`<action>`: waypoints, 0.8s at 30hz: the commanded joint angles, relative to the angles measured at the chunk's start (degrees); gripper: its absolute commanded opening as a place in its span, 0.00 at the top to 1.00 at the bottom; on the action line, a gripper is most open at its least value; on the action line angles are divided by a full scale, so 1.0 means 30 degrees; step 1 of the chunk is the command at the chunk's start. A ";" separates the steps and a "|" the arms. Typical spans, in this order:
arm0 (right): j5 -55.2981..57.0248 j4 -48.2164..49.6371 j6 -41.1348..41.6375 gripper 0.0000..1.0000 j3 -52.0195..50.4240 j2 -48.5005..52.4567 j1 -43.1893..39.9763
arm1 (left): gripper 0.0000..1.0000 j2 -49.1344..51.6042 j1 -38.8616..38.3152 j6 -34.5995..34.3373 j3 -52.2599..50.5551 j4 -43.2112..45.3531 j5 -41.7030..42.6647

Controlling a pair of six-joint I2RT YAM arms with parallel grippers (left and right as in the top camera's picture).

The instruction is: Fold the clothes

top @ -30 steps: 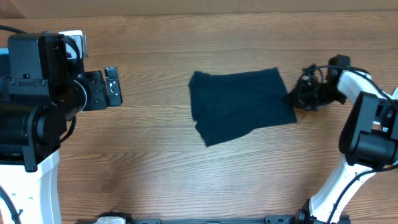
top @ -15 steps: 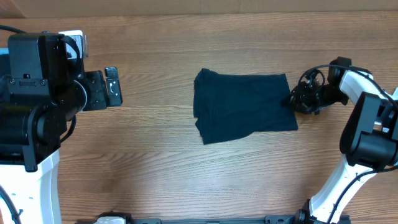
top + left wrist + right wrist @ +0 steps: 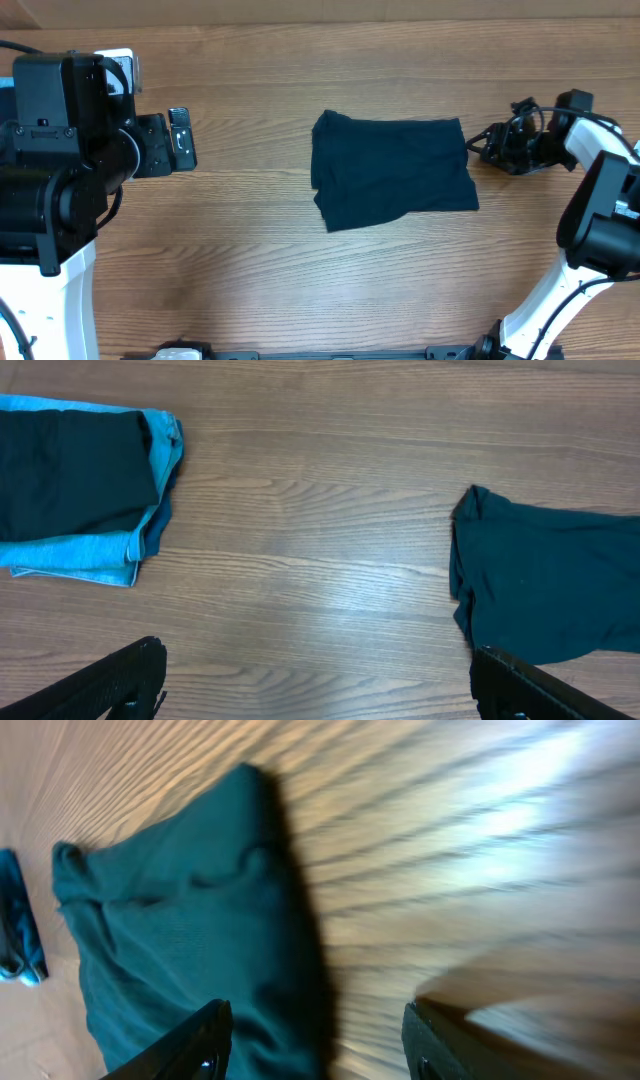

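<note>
Plain wood-grain tabletop (image 3: 260,260), nothing fancy. Far left, in the left wrist view, there's a small stack of folded clothes (image 3: 80,490), dark navy on top of light blue. The left end effector (image 3: 181,140) hangs over bare wood, fingers spread wide, holding nothing, well away from the action.

In the middle lies the navy shirt (image 3: 395,180), flat and roughly rectangular, though its near-left corner juts out and the left edge is a bit rumpled. The right end effector (image 3: 488,150) sits just beside the shirt's far-right corner, fingers apart, nothing gripped. Its wrist view shows the cloth edge lying partly between the fingers.

My guess is another fold is coming. To do it well, I'd pinch every layer at that right edge, lift low, carry it leftward and square the edges up.
</note>
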 commanded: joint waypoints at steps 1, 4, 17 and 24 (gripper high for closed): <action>0.0393 0.0546 -0.0474 0.41 -0.1056 -0.0124 0.1246 | 0.00 0.0153 -0.0124 0.0153 0.0058 0.0022 -0.0248; 0.0401 0.0743 -0.0474 0.42 -0.1545 -0.0124 0.1902 | 0.00 0.0153 -0.0124 0.0153 0.0058 0.0022 -0.0248; 0.1909 0.0495 -0.0459 0.60 -0.2339 -0.0131 0.1406 | 0.00 0.0153 -0.0124 0.0153 0.0058 0.0022 -0.0248; 0.1515 0.0182 -0.0452 0.53 -0.2244 -0.0131 -0.0342 | 0.00 0.0153 -0.0124 0.0153 0.0058 0.0022 -0.0248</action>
